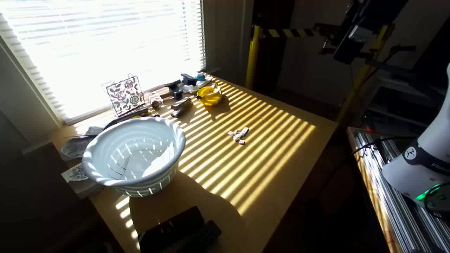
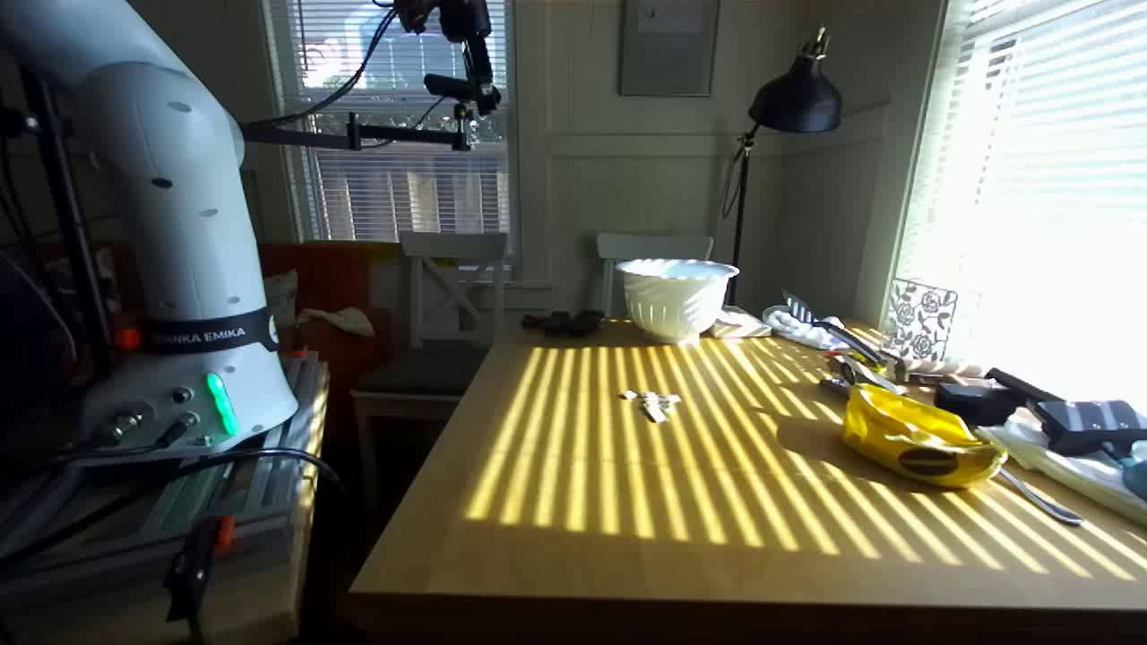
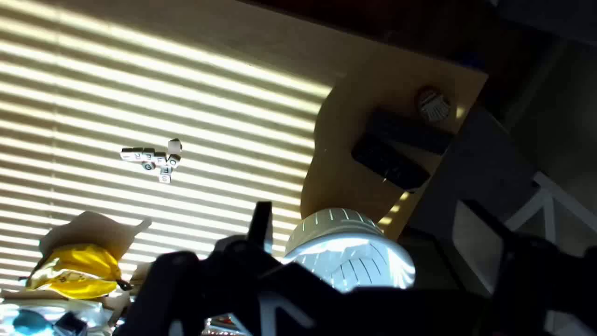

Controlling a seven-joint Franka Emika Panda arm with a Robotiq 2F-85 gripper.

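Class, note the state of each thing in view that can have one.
Gripper: open, holding nothing.
White bowl: upright, uncovered.
Letter tiles: loosely clustered, several letter-side up.
Yellow pouch: lying down; whether closed, unclear.
Window blinds: lowered, letting light through.
Robot base light: lit green.
Black lamp: head turned down, no glow visible.
Two dark oblong items: lying side by side.

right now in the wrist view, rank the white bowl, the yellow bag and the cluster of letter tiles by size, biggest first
1. White bowl, even partly hidden
2. Yellow bag
3. Cluster of letter tiles, clearly smallest
This is apparent size only.
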